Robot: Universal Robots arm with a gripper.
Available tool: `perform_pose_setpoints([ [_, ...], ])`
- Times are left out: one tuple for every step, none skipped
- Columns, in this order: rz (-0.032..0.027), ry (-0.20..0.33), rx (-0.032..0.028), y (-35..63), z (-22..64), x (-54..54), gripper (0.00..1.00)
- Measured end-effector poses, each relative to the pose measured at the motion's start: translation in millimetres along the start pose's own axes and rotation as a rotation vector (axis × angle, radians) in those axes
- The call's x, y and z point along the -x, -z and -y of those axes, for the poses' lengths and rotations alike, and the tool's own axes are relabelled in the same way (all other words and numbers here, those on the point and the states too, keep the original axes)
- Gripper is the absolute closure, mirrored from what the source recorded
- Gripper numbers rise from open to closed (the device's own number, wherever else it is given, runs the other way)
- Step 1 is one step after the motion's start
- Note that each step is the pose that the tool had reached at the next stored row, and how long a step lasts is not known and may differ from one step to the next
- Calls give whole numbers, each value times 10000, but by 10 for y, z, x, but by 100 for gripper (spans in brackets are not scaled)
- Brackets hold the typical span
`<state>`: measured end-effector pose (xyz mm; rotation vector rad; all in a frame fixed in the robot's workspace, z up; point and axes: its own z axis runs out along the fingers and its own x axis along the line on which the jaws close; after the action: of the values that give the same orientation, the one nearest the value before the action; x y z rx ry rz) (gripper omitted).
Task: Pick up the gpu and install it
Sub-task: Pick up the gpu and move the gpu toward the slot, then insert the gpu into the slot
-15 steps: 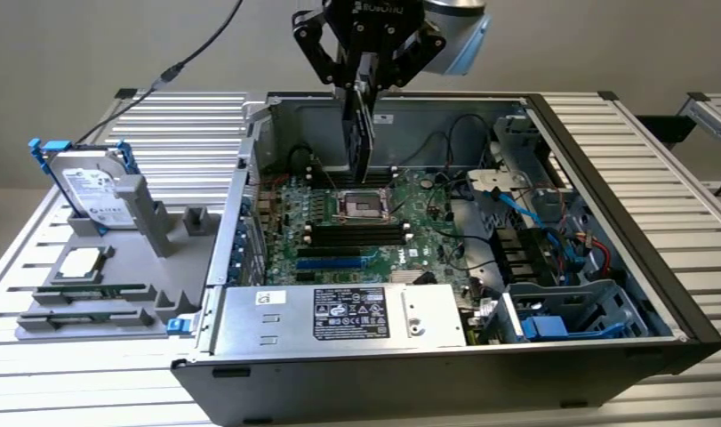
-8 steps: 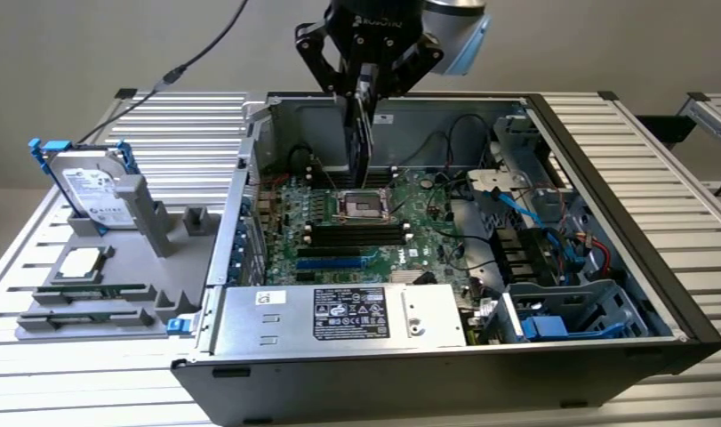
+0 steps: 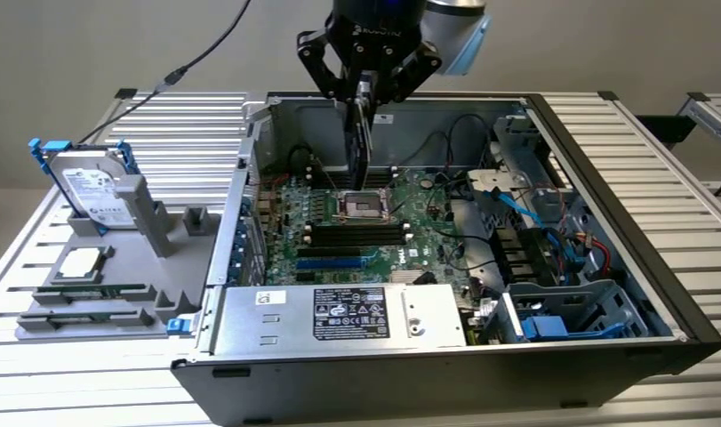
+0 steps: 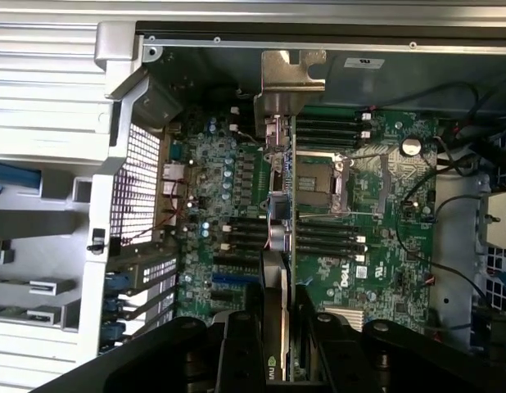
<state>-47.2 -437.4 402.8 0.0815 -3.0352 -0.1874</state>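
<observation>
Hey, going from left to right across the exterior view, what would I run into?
hard drive with blue rails → case's left wall → gpu, hanging edge-on in the pincer → blue drive cage → case's right wall

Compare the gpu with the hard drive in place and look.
The gpu hangs in the gripper above the motherboard; the hard drive stands in a grey holder outside the case. The gpu is thin and dark; the hard drive is thicker, silver, with blue rails. Both are upright.
</observation>
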Motion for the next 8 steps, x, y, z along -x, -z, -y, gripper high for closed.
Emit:
perform_pose_setpoints([
  [-14, -1, 1, 0, 0, 0, 73],
  [-27, -1, 2, 0, 0, 1, 73],
  [-40, -3, 3, 0, 0, 0, 73],
  [-52, -4, 4, -1, 0, 0, 73],
  [-66, -5, 4, 0, 0, 0, 73],
  [-79, -6, 5, 0, 0, 1, 73],
  [-91, -7, 6, 0, 0, 1, 73],
  [-104, -8, 7, 0, 0, 0, 73],
])
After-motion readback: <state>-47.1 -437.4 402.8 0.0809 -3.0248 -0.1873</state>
